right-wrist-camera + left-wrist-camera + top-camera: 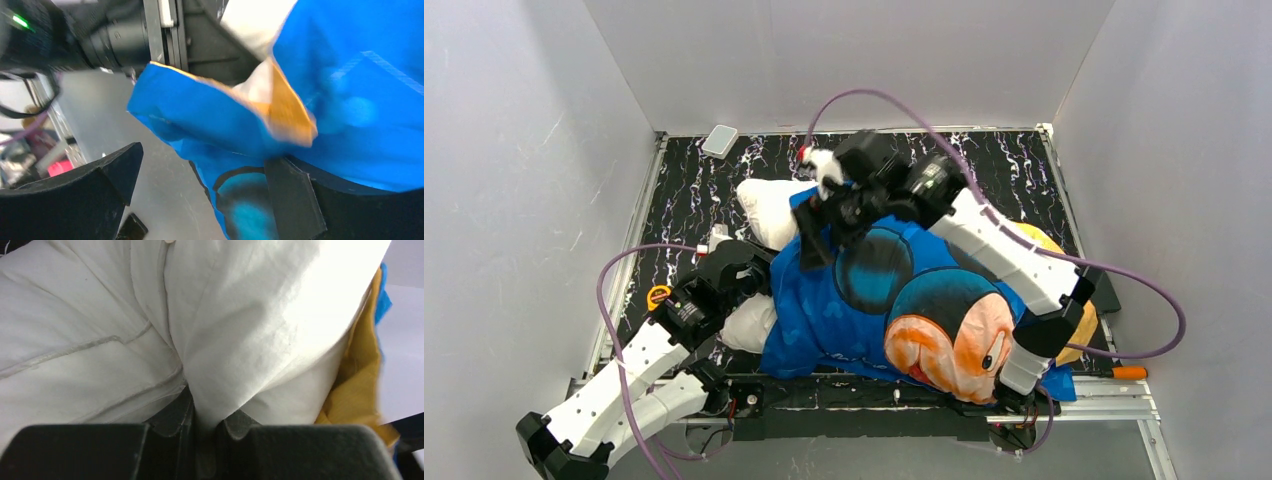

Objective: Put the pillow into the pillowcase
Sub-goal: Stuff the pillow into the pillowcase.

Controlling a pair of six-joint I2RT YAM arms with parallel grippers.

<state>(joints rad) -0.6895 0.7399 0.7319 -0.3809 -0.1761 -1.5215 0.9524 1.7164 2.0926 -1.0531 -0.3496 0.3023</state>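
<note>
At pillowcase [854, 300] mouth: stuffing step, pillow [764, 210] end out.
Left gripper [205, 435] pinches a pillow fold; right gripper [204, 160] wide, pillowcase against one finger. Next, likely: clamp it, pull over pillow.

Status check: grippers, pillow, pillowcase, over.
Left gripper shut on plump white fabric pillow. Right gripper open, blue Mickey Mouse pillowcase edge between its jaws. Pillow partly in, one end out. Right arm lies across case.
</note>
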